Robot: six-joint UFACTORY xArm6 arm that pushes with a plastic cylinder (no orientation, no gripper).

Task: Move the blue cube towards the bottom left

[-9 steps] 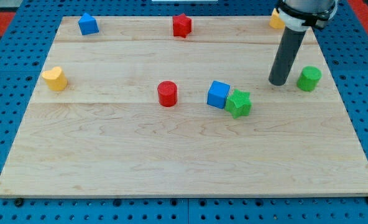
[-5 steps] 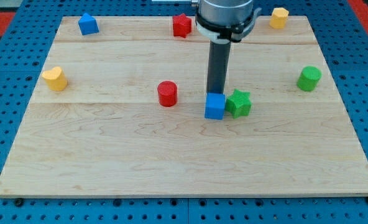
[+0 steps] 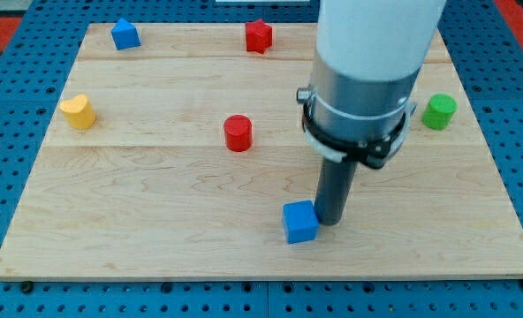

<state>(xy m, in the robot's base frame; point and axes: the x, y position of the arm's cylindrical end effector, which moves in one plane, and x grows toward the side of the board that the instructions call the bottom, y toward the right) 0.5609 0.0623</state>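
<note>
Progress partial: your tip (image 3: 331, 220) touches the blue cube (image 3: 300, 221) at near-centre desk (image 3: 155, 230); push it further left; fingers absent

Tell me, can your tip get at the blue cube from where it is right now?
Probably yes: my tip sits right against the blue cube on its right side in the view, with nothing between them.

My tip (image 3: 330, 220) against blue cube (image 3: 300, 221)
</note>
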